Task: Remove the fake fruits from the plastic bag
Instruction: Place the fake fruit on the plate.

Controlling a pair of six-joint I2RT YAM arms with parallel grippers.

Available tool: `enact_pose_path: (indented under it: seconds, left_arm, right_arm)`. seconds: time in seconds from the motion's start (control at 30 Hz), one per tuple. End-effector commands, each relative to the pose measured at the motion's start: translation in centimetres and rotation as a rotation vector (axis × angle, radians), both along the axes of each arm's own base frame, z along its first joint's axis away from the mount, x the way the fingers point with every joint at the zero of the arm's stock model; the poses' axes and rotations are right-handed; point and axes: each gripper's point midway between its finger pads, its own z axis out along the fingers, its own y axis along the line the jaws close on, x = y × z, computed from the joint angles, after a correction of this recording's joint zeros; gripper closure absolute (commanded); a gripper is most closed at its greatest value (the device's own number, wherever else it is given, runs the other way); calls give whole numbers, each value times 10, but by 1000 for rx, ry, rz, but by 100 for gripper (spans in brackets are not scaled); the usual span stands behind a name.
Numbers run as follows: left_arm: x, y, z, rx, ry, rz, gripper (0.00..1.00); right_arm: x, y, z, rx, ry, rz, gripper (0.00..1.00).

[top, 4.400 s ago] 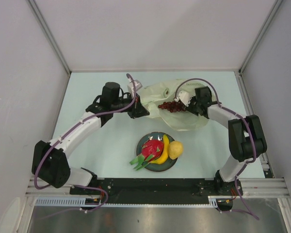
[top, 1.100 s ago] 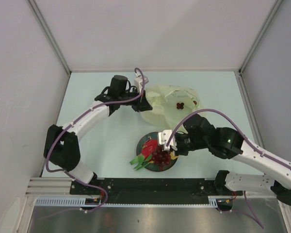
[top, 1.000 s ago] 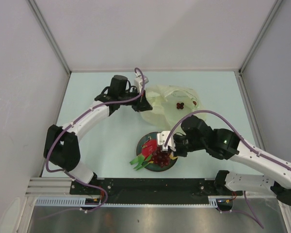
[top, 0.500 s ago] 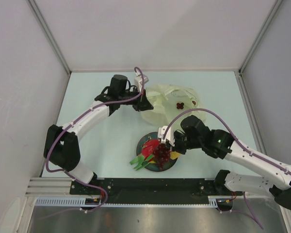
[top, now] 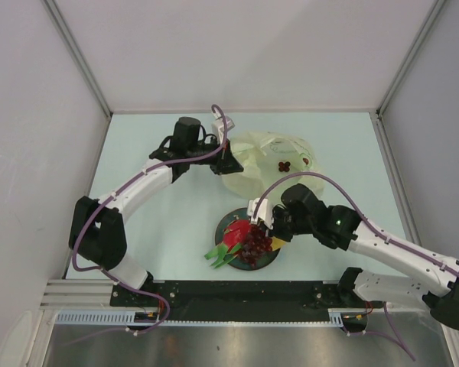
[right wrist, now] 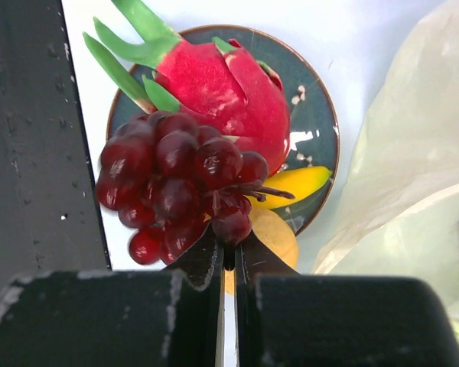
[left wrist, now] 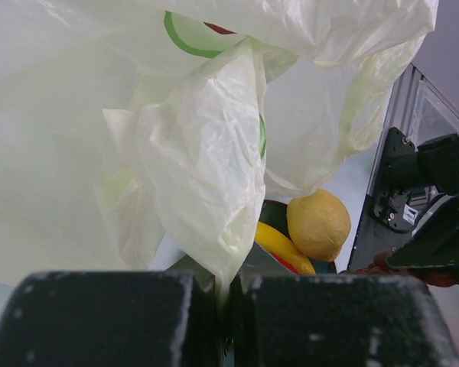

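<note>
The pale yellow-green plastic bag (top: 271, 164) lies crumpled at the back of the table. My left gripper (top: 228, 162) is shut on a fold of the bag (left wrist: 206, 176) at its left edge. My right gripper (top: 262, 232) is shut on the dark red grape bunch (right wrist: 176, 180) and holds it over the dark plate (right wrist: 321, 145). The red dragon fruit (right wrist: 222, 88), the yellow banana (right wrist: 294, 183) and the lemon (left wrist: 318, 224) sit on the plate. In the top view the grapes (top: 254, 243) hang over the plate's middle.
The plate (top: 228, 261) sits near the front rail, between the arm bases. Dark red printed marks (top: 284, 165) show on the bag. White walls close the table at the left, back and right.
My right arm has carried the grape bunch from the bag at the back to the plate, then shifted slightly over it. My left gripper has kept its hold on the bag and moved it slightly sideways.
</note>
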Motion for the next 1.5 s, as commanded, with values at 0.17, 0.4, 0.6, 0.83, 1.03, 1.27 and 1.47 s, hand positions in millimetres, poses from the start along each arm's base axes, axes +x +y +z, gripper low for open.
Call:
enact_pose_path:
  seconds: [0.17, 0.4, 0.6, 0.83, 1.03, 1.27, 1.47]
  left_arm:
    - [-8, -2, 17, -61, -19, -31, 100]
    - [-10, -2, 15, -61, -11, -34, 100]
    - [-11, -4, 15, -63, -2, -41, 100]
    - [-7, -7, 14, -74, 9, -44, 100]
    - [-6, -8, 14, -70, 12, -48, 100]
    - [-3, -11, 12, -77, 19, -57, 100]
    - [4, -15, 18, -81, 5, -55, 100]
  right_arm:
    - [25, 0, -8, -1, 13, -84, 100]
    - [40, -3, -22, -43, 20, -126, 99]
    - [44, 1, -24, -32, 24, -136, 75]
    - [51, -4, -31, -67, 21, -188, 54]
    - [56, -3, -19, -53, -13, -190, 42]
    - [53, -18, -5, -109, -61, -145, 30]
    - [56, -33, 4, -117, -86, -183, 20]
